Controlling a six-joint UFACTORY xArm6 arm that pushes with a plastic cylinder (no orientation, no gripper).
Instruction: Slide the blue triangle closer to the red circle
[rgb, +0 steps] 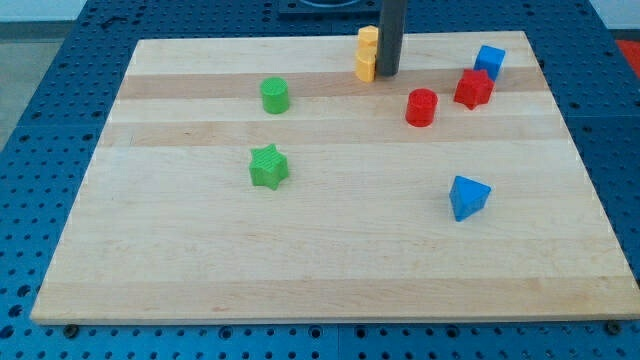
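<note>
- Blue triangle (469, 196) lies on the wooden board (330, 270) toward the view's lower right, well apart from my tip (388, 75) and below the red circle (421, 107).
- My tip rests at the view's top centre, just beside the yellow blocks (367, 54) on their right, touching no task block.
- The rod (390, 35) stands upright and holds nothing.
- A red star-like block (473, 88) and a blue cube (489, 61) sit right of the red circle.
- A green cylinder (274, 95) and a green star (267, 166) lie at the view's left.
</note>
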